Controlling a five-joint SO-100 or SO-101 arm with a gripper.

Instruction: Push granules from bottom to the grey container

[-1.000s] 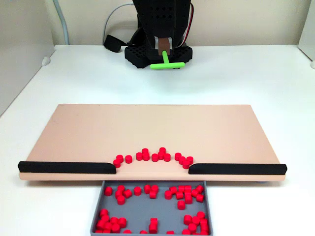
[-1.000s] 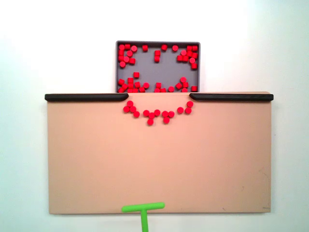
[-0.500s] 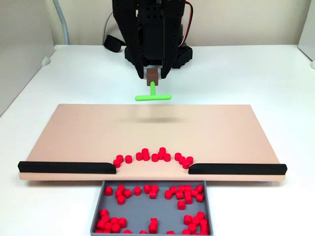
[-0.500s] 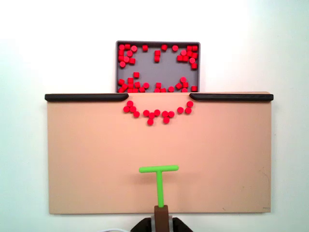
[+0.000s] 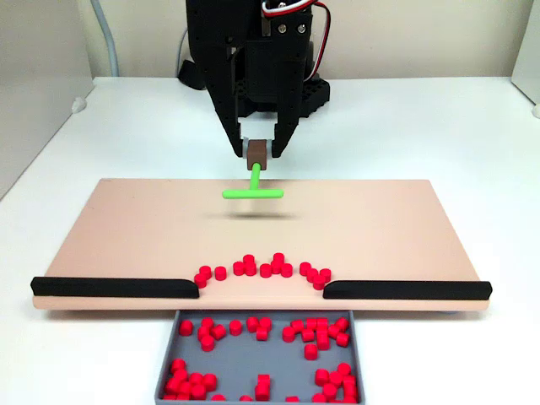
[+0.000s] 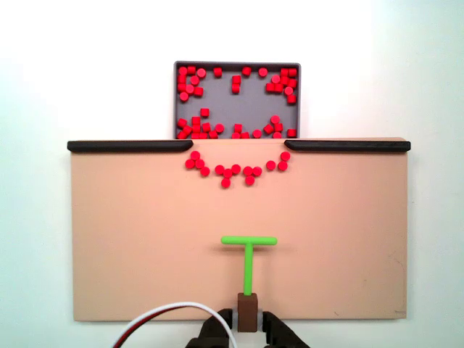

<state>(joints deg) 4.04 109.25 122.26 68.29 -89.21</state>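
In both fixed views my pincer is closed on the small brown block at the end of the green T-shaped pusher, the two fingers pressed against its sides. In the front-facing fixed view the pusher hangs a little above the tan board, with a soft shadow on the board beneath its crossbar. In the fixed view from above, the crossbar sits over the lower middle of the board, well apart from the granules.

Going left to right along the board's edge nearest the tray in the front-facing view: first the left black bar, then a gap, then the right black bar. Just behind that gap a loose arc of red granules lies on the board, its ends close to the inner tips of the two bars and its middle bowed toward my arm.

Past the gap, the grey container sits on the white surface right against the board's edge. It already holds many granules, mostly along the wall next to the board and in the corners, with a barer grey patch in the middle.

A red and white cable curves in near my arm in the view from above.
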